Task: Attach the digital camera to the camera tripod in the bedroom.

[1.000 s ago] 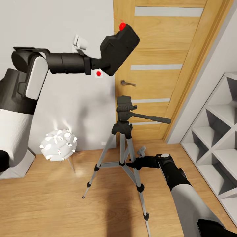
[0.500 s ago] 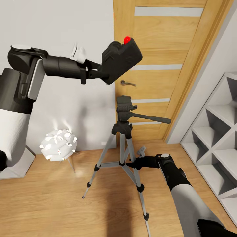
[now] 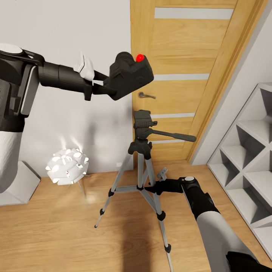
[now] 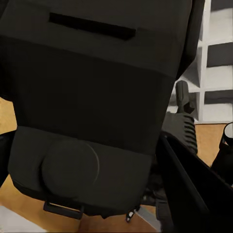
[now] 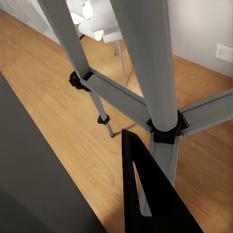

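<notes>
Digital camera [image 3: 130, 75], black with a red dot on top, is clenched in the left gripper [image 3: 104, 87], held in the air above and left of the camera tripod [image 3: 142, 158] standing on the wood floor [image 3: 56, 230] before the door [image 3: 189, 75]. Right gripper [image 3: 153, 187] sits at the tripod's centre column; whether it grips cannot be told.

left pincer [image 3: 107, 87] clamped, arm raised | right pincer [image 3: 153, 187] low, parted
</notes>
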